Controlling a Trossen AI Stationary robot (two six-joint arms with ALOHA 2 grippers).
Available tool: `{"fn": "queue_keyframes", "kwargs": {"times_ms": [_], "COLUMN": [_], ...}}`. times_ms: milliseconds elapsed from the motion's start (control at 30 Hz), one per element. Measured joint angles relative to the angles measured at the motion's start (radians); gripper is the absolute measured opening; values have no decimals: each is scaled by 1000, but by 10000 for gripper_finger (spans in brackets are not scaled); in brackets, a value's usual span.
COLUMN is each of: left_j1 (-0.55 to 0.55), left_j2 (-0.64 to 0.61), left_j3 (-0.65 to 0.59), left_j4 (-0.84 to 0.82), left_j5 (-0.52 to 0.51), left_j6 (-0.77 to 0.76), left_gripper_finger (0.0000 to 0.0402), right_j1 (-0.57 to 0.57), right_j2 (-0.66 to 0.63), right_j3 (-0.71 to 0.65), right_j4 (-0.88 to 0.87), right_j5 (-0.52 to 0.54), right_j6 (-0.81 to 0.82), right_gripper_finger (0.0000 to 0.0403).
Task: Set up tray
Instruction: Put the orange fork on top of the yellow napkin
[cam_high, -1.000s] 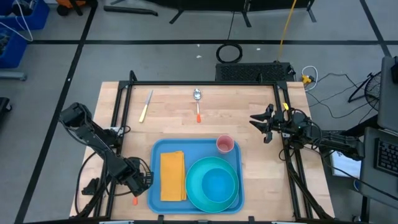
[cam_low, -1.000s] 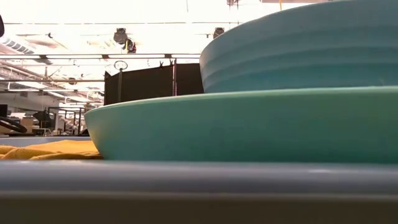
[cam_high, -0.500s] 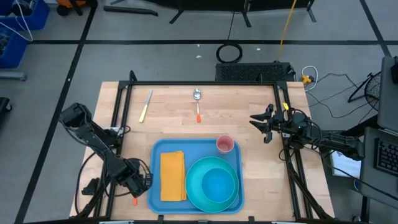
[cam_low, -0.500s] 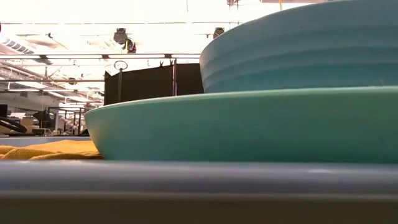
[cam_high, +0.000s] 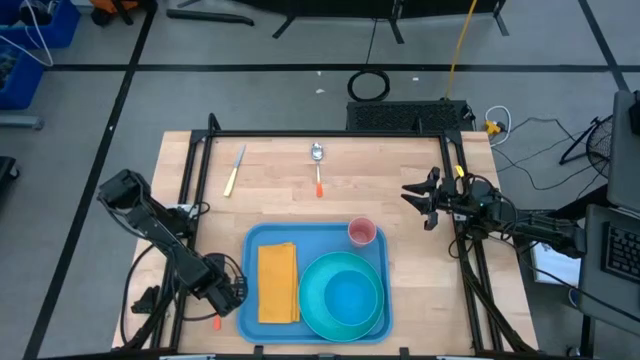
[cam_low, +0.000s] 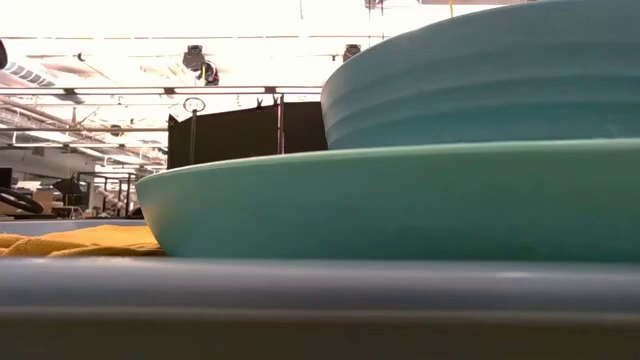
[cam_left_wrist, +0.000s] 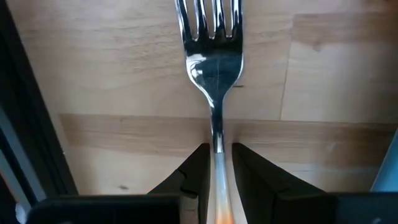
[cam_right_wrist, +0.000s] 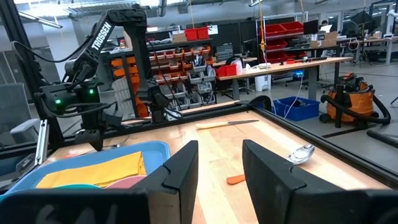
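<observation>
Light-blue plastic tray (cam_high: 315, 240): on the wooden table (cam_high: 270, 190), near-edge centre; it is the landmark for all lines below. Its rim fills the bottom of the low view (cam_low: 300, 300).
Teal plate (cam_high: 343, 294): inside the tray, right part, with a teal bowl (cam_low: 480, 75) stacked on it.
Yellow cloth (cam_high: 278, 282): folded, flat in the tray, left part, just beside the plate.
Pink cup (cam_high: 361, 233): upright in the tray's far right corner, touching or nearly touching the plate rim, cannot tell which.
Left gripper (cam_high: 222, 300): just off the tray's left edge, low over the table; fingers (cam_left_wrist: 198, 171) narrow, open around the fork handle, not yet gripping it.
Fork (cam_left_wrist: 211, 62): metal tines and neck stick out past the left fingers over bare wood; orange handle end shows beside the gripper in the high view (cam_high: 216, 323).
Right gripper (cam_high: 418, 200): well right of the tray and beyond its far right corner, over the bare table top; fingers (cam_right_wrist: 180, 168) apart, nothing between them.
Spoon (cam_high: 318, 165): orange handle, metal bowl, on the table well beyond the tray's far edge.
Knife (cam_high: 235, 170): yellow handle, beyond the tray's far left corner, left of the spoon.
</observation>
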Motion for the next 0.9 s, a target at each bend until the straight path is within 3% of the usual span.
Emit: {"fn": "queue_keyframes", "kwargs": {"times_ms": [100,233,433,567,800,900], "left_j1": [0,-4,-10,-14,6,36], "left_j2": [18,3,-67,-137,-194,-195], "left_j3": [-1,-2,-8,-6,75,105], "left_j4": [14,21,-28,-20,-82,-65], "left_j5": [-2,-41,-133,-251,-346,-439], "left_j6": [34,87,97,111,192,250], "left_gripper_finger": [70,16,10,10,10,10], "right_j1": [0,0,0,0,0,0], "right_j2": [0,0,0,0,0,0], "right_j3": [0,0,0,0,0,0], "right_j4": [0,0,0,0,0,0], "right_j5": [0,0,0,0,0,0], "right_j6": [0,0,0,0,0,0], "right_gripper_finger": [114,114,114,114,114,114]}}
